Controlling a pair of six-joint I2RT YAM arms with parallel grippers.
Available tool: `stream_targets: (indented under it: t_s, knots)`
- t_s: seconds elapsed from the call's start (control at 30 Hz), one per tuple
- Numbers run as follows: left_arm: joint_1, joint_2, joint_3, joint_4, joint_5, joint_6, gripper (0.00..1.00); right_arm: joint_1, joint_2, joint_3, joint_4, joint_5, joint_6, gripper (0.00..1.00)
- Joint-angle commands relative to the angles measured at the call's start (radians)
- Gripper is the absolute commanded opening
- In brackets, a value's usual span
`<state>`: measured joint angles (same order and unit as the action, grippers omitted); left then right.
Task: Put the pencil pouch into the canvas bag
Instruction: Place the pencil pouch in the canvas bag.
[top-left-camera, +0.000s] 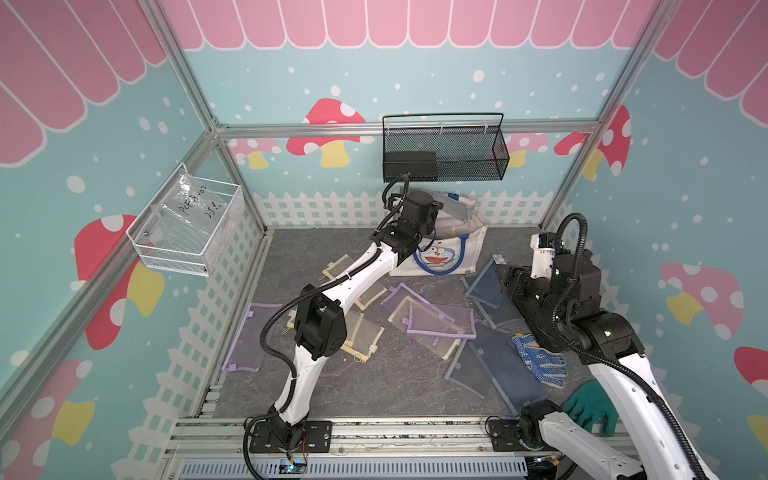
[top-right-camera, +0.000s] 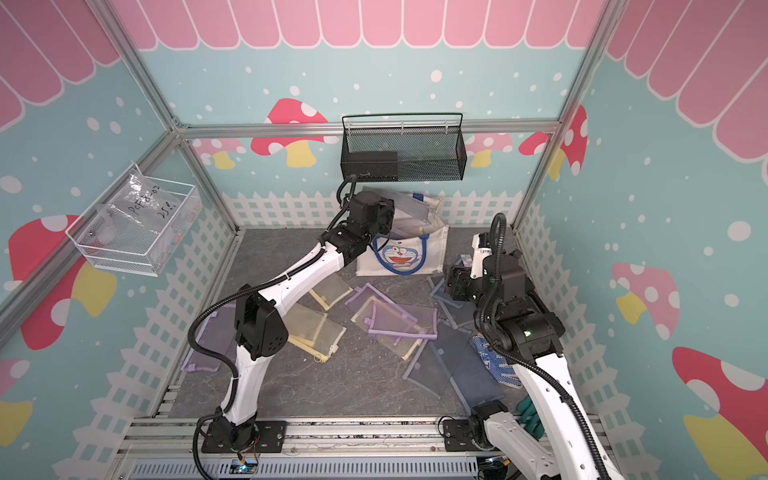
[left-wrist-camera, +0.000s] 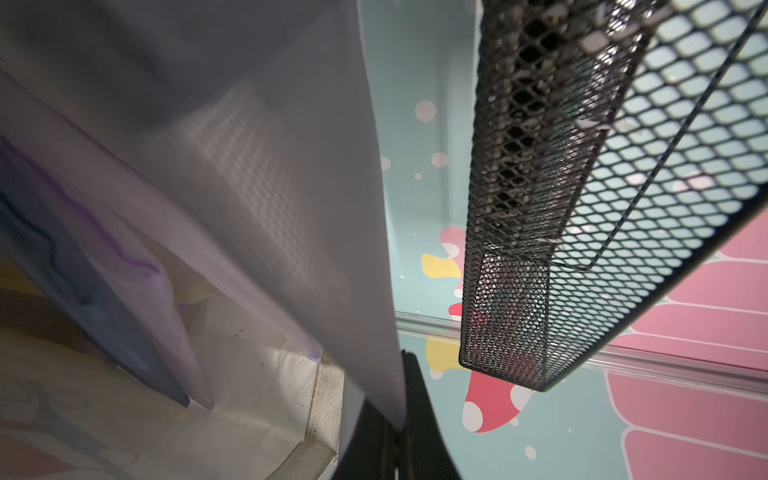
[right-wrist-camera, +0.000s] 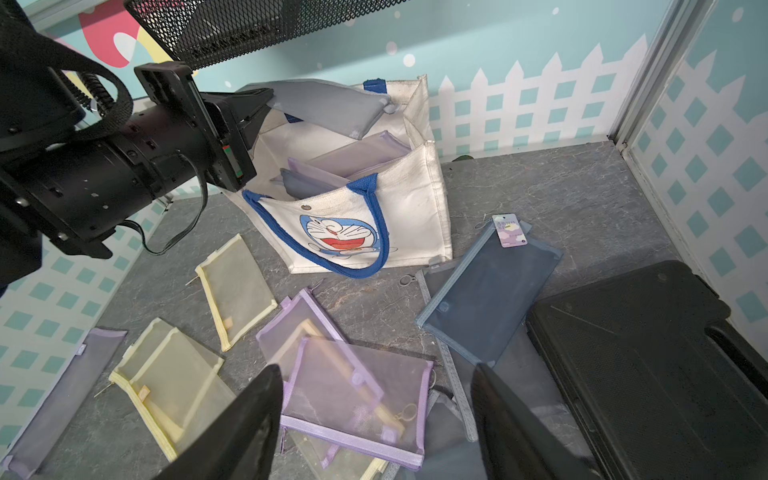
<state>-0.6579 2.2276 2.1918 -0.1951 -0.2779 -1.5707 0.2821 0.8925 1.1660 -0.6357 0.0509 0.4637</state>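
Pencil pouch (right-wrist-camera: 332, 106): a grey mesh pouch, held by one end in the closed fingers of the left gripper (right-wrist-camera: 262, 108), poised over the open mouth of the canvas bag (right-wrist-camera: 419, 199). Its long axis runs away from the fingers, across the bag's opening toward the far rim, roughly level with a slight downward tilt; the free end lies near the blue handle at the back edge. The pouch is above the opening rather than down inside it, so release or a further lowering is judged to be the step in hand. In the left wrist view the pouch (left-wrist-camera: 266, 174) hangs directly ahead of the fingers, with pouches already in the bag below it. The bag stands upright at the back of the counter (top-left-camera: 374, 382), beneath the black wire-mesh basket (top-left-camera: 446, 151), which hangs close overhead and may limit any lift. In both top views the left arm's wrist covers much of the bag's mouth.

The right gripper (right-wrist-camera: 378, 419) hovers with fingers spread and nothing between them, above dark blue-grey pouches (right-wrist-camera: 357, 395) on the counter, just to the right of the bag. Other pouches, yellow, purple and blue (right-wrist-camera: 490, 291), lie scattered on the counter. The left arm is plainly the nearer to the bag.
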Motion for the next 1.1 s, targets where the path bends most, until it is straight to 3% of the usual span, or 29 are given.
stream_targets:
  t_s: [0.0,0.2,0.33,0.5,0.67,0.9,1.0,1.07]
  knots:
    - [-0.019,0.018,0.037,-0.061,-0.036,-0.035,0.00,-0.002,-0.012,0.002,0.013,-0.001,-0.016,0.73]
    - [-0.048,0.026,0.031,-0.104,-0.035,-0.036,0.03,-0.005,-0.028,-0.013,0.020,0.014,-0.010,0.73]
    - [-0.050,0.022,0.042,-0.124,-0.035,0.006,0.24,-0.006,-0.034,-0.018,0.028,0.016,-0.005,0.73]
    - [-0.046,0.021,0.113,-0.186,-0.070,0.083,0.44,-0.008,-0.047,-0.041,0.038,0.024,0.004,0.73]
    - [-0.029,0.007,0.178,-0.251,-0.025,0.163,0.43,-0.008,-0.040,-0.049,0.062,0.023,0.006,0.73]
    - [-0.026,-0.137,0.034,-0.260,0.160,0.357,0.39,-0.011,-0.013,-0.080,0.090,-0.016,-0.009,0.73]
    - [-0.040,-0.248,-0.123,-0.259,0.265,0.445,0.40,-0.012,0.012,-0.121,0.097,-0.054,-0.015,0.74]
    - [-0.050,-0.340,-0.255,-0.259,0.312,0.501,0.46,-0.014,0.038,-0.147,0.099,-0.093,-0.018,0.74]
